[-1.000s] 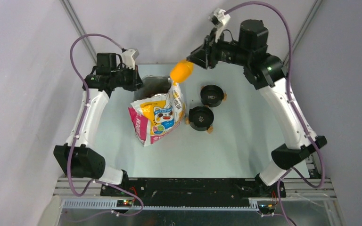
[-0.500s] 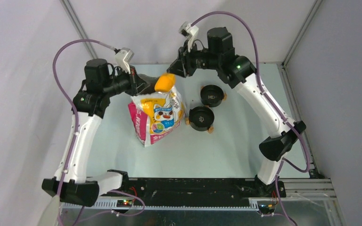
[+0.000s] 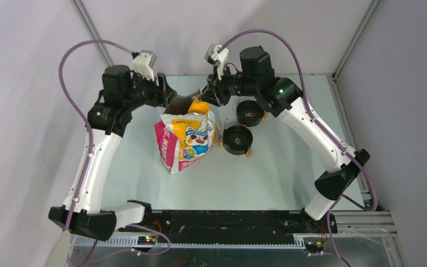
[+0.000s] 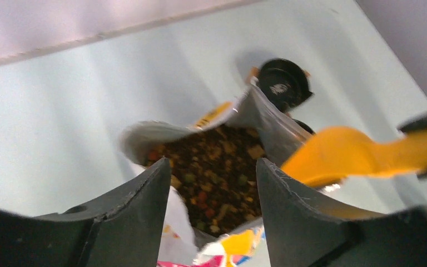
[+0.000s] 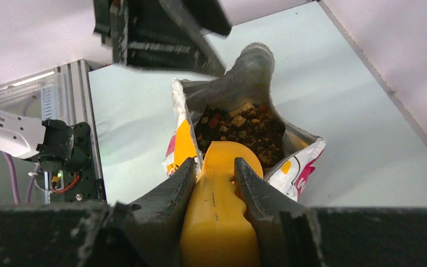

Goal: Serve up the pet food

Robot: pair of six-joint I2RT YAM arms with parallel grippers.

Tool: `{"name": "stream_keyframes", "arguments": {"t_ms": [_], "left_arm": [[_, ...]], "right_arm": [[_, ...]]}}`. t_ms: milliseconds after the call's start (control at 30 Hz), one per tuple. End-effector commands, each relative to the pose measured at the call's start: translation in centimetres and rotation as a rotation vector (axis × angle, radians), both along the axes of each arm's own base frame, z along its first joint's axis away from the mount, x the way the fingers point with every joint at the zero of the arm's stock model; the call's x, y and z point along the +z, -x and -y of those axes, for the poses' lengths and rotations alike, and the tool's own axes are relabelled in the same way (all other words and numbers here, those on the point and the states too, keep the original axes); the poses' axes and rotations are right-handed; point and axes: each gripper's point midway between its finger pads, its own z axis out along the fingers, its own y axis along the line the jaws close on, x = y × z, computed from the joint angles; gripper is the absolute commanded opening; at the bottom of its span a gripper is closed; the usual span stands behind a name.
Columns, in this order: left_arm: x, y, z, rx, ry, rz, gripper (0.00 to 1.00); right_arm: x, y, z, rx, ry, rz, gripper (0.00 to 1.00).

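Nearest me there's pale bench (image 3: pixel 267 178), and on it the cat-print bag (image 3: pixel 186 139) stands propped, its mouth gaping at the far end. Just beside its right flank sits a black bowl (image 3: pixel 237 139), and a second black bowl (image 3: pixel 250 112) lies a little farther back, close to the first. Now the bag mouth: the pet food (image 5: pixel 242 130) is inside, a loose heap of brown and tan pellets well below the rim. My right end effector (image 5: pixel 216 167) is clamped tight on the handle of the yellow scoop (image 5: pixel 216 233), and the scoop's cup pokes over the right rim of the mouth, above the pellets. I can't tell if it touches them. At the back rim, my left end effector (image 4: pixel 214 167) hangs with its jaws wide, pellets showing between them.
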Motion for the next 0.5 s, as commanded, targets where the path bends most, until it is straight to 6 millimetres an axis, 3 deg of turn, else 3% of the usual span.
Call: {"name": "stream_keyframes", "arguments": {"t_ms": [0,233,300,333,367,467], "left_arm": [[1.0,-3.2,-3.3,0.135,-0.177,0.042,0.66],[-3.4,-6.3,-3.2,0.101,-0.285,-0.097,0.67],[-4.0,-6.3,-2.7,0.073,-0.278,-0.128,0.66],[-4.2,-6.3,-2.5,0.059,-0.279,-0.141,0.65],[-4.6,-6.0,-2.2,0.037,-0.279,-0.173,0.64],[-4.8,-5.2,-1.7,-0.001,-0.27,-0.194,0.62]], "right_arm": [[0.2,2.0,1.3,0.018,0.037,0.027,0.0],[-0.4,3.2,2.3,0.014,0.058,0.04,0.0],[-0.4,3.7,3.0,0.008,0.058,0.047,0.0],[0.7,3.1,2.5,0.002,0.012,0.1,0.0],[-0.6,3.7,3.1,0.004,0.056,0.057,0.0],[-1.6,4.4,4.0,-0.004,0.08,0.039,0.0]]}}
